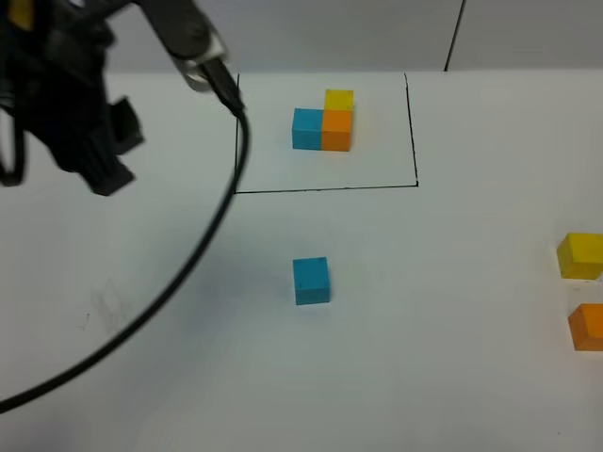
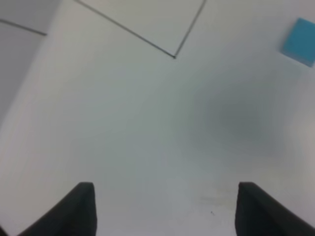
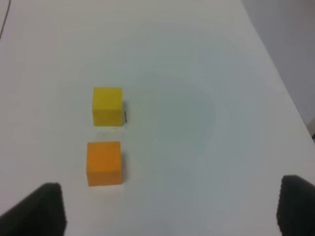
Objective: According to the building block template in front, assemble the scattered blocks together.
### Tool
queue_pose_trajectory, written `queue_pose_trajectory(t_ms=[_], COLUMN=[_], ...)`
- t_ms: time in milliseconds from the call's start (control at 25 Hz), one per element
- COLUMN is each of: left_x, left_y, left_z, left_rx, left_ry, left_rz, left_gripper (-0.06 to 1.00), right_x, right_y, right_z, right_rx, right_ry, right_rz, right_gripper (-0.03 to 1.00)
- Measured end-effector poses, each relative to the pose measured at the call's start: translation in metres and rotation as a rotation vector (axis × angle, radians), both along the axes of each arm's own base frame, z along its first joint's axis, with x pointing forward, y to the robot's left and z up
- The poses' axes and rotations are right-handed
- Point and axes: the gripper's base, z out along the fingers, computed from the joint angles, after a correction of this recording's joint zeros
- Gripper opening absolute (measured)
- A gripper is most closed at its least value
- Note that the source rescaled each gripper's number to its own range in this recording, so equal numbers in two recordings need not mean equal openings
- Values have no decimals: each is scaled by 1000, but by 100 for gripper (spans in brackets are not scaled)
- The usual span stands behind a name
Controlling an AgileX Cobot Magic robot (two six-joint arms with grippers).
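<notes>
left gripper [image 2: 166, 211] and right gripper [image 3: 170, 209] hover empty, jaws spread, ready: blue cube [image 1: 311, 281], yellow cube [image 1: 579, 256], orange cube [image 1: 588, 326] lie apart.

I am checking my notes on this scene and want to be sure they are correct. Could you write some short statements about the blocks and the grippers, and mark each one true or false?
1. The loose blue block lies outside the drawn frame. True.
2. The loose yellow block touches the loose orange block. False: a gap separates them.
3. The template is an L-shape of three cubes. True.
4. The left gripper holds the loose blue block. False: it is open and empty, and the block lies apart from it.
5. The right gripper is shut. False: it is open.
</notes>
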Motion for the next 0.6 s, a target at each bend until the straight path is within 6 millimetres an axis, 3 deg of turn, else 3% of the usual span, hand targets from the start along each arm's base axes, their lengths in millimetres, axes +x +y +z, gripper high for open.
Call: queue_pose_trajectory(t_ms=[200,600], left_x=[-54,-188], left_y=[55,146], left_z=[26,24], left_rx=[-120,-370], left_ry=[-121,-397], left_rz=[119,187], left_gripper=[35,35], right_x=[0,0], right_y=[0,0], right_z=[0,0], right_rx=[0,1], right_ry=[0,0], right_rz=[0,0], right_gripper=[80,80])
